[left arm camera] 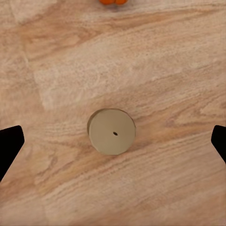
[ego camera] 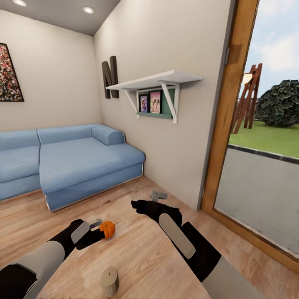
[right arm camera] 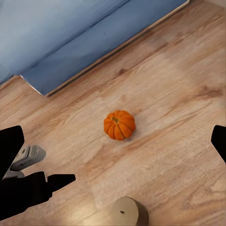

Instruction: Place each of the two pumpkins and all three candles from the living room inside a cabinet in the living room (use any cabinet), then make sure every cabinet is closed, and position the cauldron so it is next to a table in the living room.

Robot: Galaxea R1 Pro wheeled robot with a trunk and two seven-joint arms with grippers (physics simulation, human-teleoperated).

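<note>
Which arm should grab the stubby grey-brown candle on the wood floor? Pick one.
Left. The left gripper hangs directly above the stubby grey-brown candle, fingers spread either side. The right gripper points at the ribbed orange pumpkin instead.

Orange pumpkin (ego camera: 107, 229) and upright grey-brown candle (ego camera: 110, 281) sit apart on floor.

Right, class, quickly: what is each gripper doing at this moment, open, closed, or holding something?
Left gripper: open, empty, above a candle standing on the floor.
Right gripper: open, empty, aimed toward the pumpkin.
</note>
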